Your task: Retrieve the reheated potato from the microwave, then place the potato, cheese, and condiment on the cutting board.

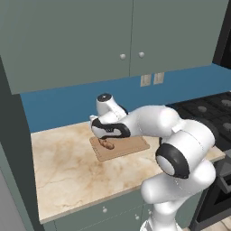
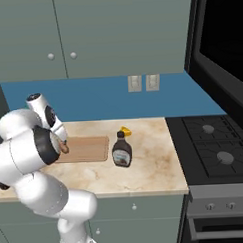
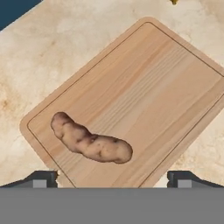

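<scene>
The potato [image 3: 91, 143] lies on the cutting board [image 3: 144, 92], near one of its short ends, and is also seen as a brown lump [image 1: 107, 144] on the board [image 1: 128, 146] in the left base view. My gripper [image 3: 112, 178] hovers just above it, open, with nothing between its fingertips [image 3: 43, 178]. The condiment [image 2: 122, 151] stands upright on the counter just right of the board [image 2: 89, 149]. Right behind the bottle sits the yellow cheese [image 2: 125, 130]. A black glass-fronted appliance [image 2: 222, 39] hangs at the far right; I cannot tell whether it is the microwave.
A beige marble counter [image 1: 63, 167] runs under grey-green wall cabinets [image 1: 90, 36]. A black stove [image 2: 214, 144] adjoins the counter on the right. Two wall sockets [image 2: 143, 83] sit on the blue backsplash.
</scene>
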Robot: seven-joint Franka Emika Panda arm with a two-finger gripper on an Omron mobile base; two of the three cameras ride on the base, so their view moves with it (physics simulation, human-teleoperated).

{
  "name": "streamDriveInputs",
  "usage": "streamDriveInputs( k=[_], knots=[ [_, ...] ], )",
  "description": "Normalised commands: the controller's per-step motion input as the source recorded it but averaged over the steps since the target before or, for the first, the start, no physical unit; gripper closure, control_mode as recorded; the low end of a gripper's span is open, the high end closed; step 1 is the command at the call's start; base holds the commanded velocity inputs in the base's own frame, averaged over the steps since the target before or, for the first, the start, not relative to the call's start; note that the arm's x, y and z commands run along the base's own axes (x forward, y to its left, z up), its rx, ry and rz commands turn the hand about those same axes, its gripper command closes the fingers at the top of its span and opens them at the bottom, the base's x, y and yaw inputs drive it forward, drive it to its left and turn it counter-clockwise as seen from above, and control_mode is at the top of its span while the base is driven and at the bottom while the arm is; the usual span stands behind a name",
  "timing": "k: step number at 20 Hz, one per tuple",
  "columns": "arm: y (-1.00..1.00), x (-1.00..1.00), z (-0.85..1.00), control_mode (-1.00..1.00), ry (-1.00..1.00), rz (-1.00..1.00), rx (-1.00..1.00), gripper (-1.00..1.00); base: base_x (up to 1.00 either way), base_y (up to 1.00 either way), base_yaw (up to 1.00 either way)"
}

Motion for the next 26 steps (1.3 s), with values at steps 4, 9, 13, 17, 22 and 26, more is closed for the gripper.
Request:
streamDriveInputs(
  k=[4, 9, 13, 17, 22, 26],
  knots=[
    [-0.42, -0.34, 0.23, -1.0, 0.0, 0.0, 0.0, -1.0, 0.0, 0.0, 0.0],
    [-0.4, -0.43, 0.28, -1.0, 0.0, 0.17, 0.01, -1.0, 0.0, 0.0, 0.0],
    [-0.38, -0.52, 0.27, -1.0, 0.0, 0.38, 0.0, -1.0, 0.0, 0.0, 0.0],
    [-0.35, -0.5, 0.25, -1.0, 0.0, 0.44, 0.0, -1.0, 0.0, 0.0, 0.0],
    [-0.31, -0.45, 0.25, -1.0, 0.0, 0.41, 0.0, -1.0, 0.0, 0.0, 0.0],
    [-0.33, -0.3, 0.27, -1.0, 0.0, 0.11, 0.0, -1.0, 0.0, 0.0, 0.0]
  ],
)
